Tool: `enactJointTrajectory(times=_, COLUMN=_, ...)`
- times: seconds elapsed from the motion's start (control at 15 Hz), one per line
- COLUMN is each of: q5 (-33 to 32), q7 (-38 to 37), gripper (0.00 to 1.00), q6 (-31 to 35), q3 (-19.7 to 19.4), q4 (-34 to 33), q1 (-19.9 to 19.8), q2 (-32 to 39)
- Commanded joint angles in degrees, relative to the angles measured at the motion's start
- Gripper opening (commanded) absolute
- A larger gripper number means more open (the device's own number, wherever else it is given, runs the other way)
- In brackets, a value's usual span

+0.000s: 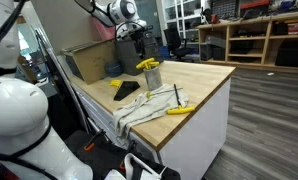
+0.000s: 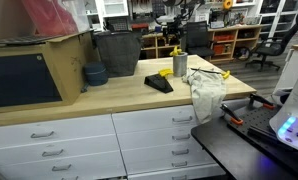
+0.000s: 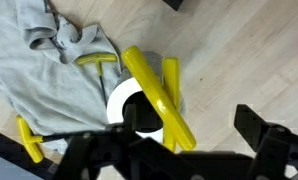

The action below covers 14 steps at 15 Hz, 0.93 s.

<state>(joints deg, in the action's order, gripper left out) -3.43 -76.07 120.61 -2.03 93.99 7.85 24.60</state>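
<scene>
The gripper (image 3: pixel 177 150), jaws apart, is poised over the cup (image 1: pixel 152 77) on the surface (image 1: pixel 204 78), beside the grey cloth (image 3: pixel 39 85). Its yellow-handled tools (image 3: pixel 157 98) are judged light, rigid and slick; one handle is best pinched mid-length.

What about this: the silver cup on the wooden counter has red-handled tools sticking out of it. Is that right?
Not quite. The tools in the silver cup have yellow handles, not red ones. The wrist view shows this, looking down into the cup from above. The rest is right: the cup does stand on the wooden counter.
</scene>
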Motion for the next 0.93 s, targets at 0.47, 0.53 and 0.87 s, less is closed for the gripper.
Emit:
enactJointTrajectory(times=0.47, q5=-3.9, q7=4.6, gripper=1.0, q6=-7.5, q3=-2.4, q4=-3.7, q1=-0.7, q2=2.9)
enactJointTrajectory(times=0.53, q5=-3.6, q7=5.5, gripper=1.0, q6=-8.3, q3=-2.3, q4=-3.9, q1=-1.0, q2=3.0)
enactJointTrajectory(times=0.87, q5=-0.4, q7=14.3, gripper=1.0, q6=-15.7, q3=-0.8, q4=-4.2, q1=-2.6, q2=2.8)
